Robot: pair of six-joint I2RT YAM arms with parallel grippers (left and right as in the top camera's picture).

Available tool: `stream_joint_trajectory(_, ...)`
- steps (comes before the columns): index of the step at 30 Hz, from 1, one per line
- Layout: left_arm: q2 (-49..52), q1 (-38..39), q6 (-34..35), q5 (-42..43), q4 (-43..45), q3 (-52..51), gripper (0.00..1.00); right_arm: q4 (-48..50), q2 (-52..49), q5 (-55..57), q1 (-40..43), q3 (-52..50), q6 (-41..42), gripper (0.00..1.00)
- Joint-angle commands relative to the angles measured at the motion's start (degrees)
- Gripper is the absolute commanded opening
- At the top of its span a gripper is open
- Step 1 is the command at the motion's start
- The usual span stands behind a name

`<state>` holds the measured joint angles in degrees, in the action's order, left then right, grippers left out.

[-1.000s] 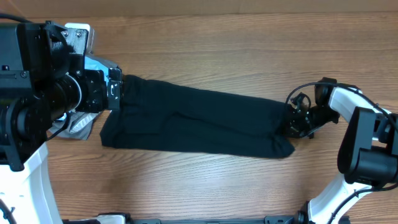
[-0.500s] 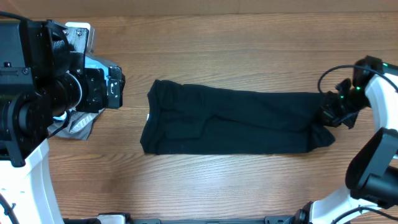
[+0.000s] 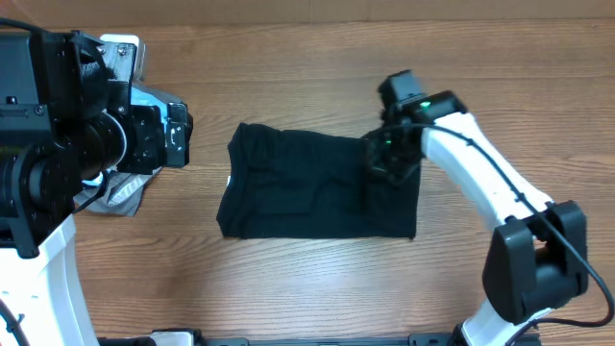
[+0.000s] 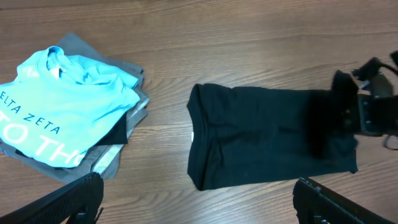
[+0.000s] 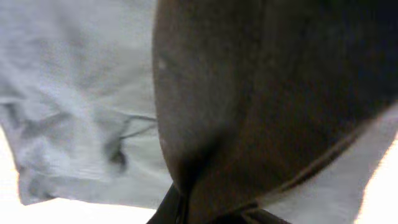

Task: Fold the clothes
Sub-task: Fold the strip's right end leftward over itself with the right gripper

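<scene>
Black T-shirt (image 3: 307, 183): lies flat on the table (image 3: 317, 288) as a short, roughly rectangular slab. Its near end is doubled back under the right claw and the rest spreads from that claw toward the left claw.
Shirt, change: a second ago it was a long band stretched between both claws. Half a second ago it had slid toward the right claw's side, still long. Now the end at the right claw is carried back over the body, so it is much shorter.
White speck: on the shirt edge farthest from the right claw, too small to read.
Right claw (image 3: 389, 159): closed tight with a bunch of black cloth pinched in it. In its own camera dark fabric (image 5: 280, 93) fills most of the view.
Right claw, change: has swung in from the table's far right to above the shirt.
Left claw (image 3: 179, 139): spread wide, holding nothing, clear of the shirt's far edge and well apart from the right claw. It has not moved in the last half second.
Light-blue tee (image 4: 68, 106): on top of grey folded garments (image 4: 134, 118), beside the left claw, away from the shirt.
</scene>
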<state>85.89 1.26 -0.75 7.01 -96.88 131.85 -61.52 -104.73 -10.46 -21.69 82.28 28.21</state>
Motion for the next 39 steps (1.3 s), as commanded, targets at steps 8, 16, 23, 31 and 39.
stream_joint_trajectory(8,0.26,0.04,0.74,-0.39,0.09,0.66,1.00,5.29,-1.88,0.55,-7.17,-0.76,10.01,0.05)
stream_joint_trajectory(16,0.26,0.04,0.74,-0.39,0.09,0.66,1.00,5.29,-1.92,-5.81,-7.23,-0.92,8.31,0.34)
stream_joint_trajectory(23,0.26,0.04,0.74,-0.39,0.09,0.66,1.00,-5.14,0.33,-4.15,-0.94,3.74,-6.14,0.46)
stream_joint_trajectory(31,0.26,0.04,0.74,-0.39,0.09,0.66,1.00,-0.55,0.24,-4.74,0.85,-1.05,-1.84,0.29)
stream_joint_trajectory(39,0.26,0.04,0.74,-0.39,0.09,0.66,1.00,29.09,-0.96,-14.36,-12.87,-14.34,9.44,0.15)
